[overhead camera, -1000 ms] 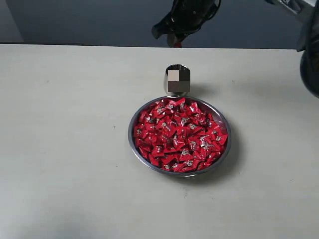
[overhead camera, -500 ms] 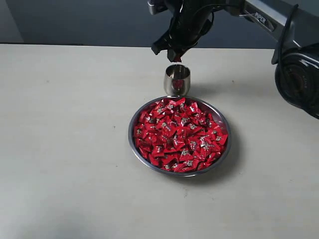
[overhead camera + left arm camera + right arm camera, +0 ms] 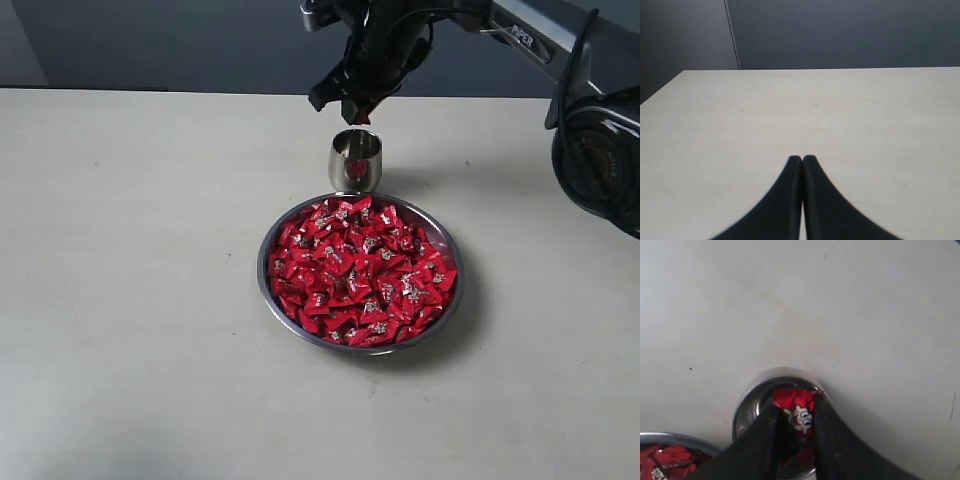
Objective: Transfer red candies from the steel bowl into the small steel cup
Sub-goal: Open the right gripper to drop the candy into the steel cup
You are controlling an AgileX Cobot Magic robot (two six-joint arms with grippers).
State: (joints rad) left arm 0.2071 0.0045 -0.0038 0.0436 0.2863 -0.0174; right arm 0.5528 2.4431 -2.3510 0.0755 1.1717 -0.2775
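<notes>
Right wrist view: the right fingers (image 3: pixel 772 425) pinch one crinkled red foil candy (image 3: pixel 799 407), its long axis unclear, directly over the upright small steel cup (image 3: pixel 747 402), a shiny cylinder with its mouth up. Just beside the cup on the counter (image 3: pixel 130 250), the shallow round steel bowl (image 3: pixel 262 275) is heaped with red candies (image 3: pixel 360 270). The left fingers (image 3: pixel 792 175) are pressed together, empty.

The steel bowl (image 3: pixel 262 278) and small steel cup (image 3: pixel 355 160) are polished, mirror-shiny metal. The red candies (image 3: pixel 360 270) wear glossy, crinkled foil. The pale tabletop (image 3: pixel 130 250) looks smooth and matt.
</notes>
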